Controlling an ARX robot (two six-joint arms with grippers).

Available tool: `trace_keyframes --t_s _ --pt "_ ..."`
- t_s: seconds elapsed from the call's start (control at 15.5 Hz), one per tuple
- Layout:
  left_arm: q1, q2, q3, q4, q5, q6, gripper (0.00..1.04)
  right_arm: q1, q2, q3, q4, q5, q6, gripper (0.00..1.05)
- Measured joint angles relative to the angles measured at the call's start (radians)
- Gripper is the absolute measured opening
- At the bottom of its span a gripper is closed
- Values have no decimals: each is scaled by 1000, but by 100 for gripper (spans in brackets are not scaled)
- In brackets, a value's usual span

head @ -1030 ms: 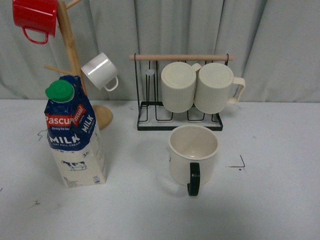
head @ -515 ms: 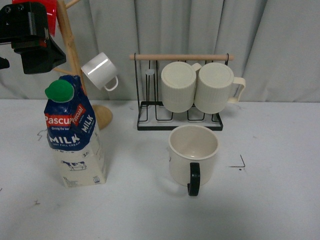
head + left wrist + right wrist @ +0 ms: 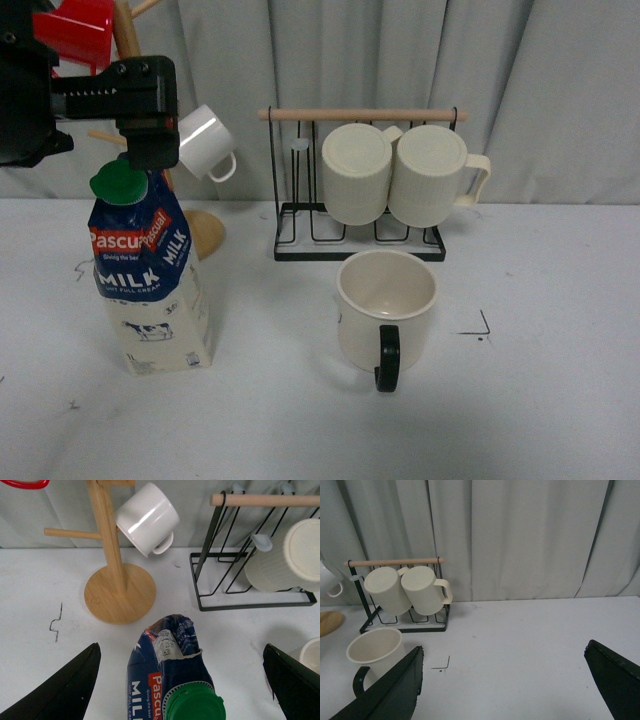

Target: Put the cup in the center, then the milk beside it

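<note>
Both spread wide, released: left end effector (image 3: 181, 645) over the milk (image 3: 150, 275), right end effector (image 3: 504, 645) empty

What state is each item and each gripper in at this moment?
cup: upright, empty, ungripped.
milk: upright, green cap on, ungripped.
left gripper: open, straddling above the milk's top.
right gripper: open, holding nothing.
ribbed mugs: hung sideways on the wire rack.
white mug: hanging on the wooden tree.
red mug: hanging on the same tree.

Your left gripper (image 3: 181, 647) is matte black, and a pale-toothed rail (image 3: 100, 88) crosses the housing behind the claw. Your right gripper (image 3: 503, 652) shows plain black, tapering fingers (image 3: 390, 690).
</note>
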Motion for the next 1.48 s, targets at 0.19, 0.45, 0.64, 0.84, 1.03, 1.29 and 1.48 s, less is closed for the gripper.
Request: trace_keyframes --t_s 0.19,0.45,0.64,0.84,1.03,1.29,1.48 --pt "-11 45 -5 34 -69 53 98 0 0 0 0 0 0 98" --pt "-18 111 -29 49 -81 71 98 0 0 0 0 0 0 98" --pt "-31 121 -31 48 -86 52 71 0 0 0 0 0 0 98" --pt "-44 121 -29 35 -86 39 40 0 0 0 0 0 0 98" --pt "-63 120 -12 -8 -95 9 23 0 0 0 0 0 0 98" --pt "-132 106 22 -59 -117 -13 23 0 0 0 0 0 0 98" --pt "-211 105 74 -45 -123 -31 22 0 0 0 0 0 0 98"
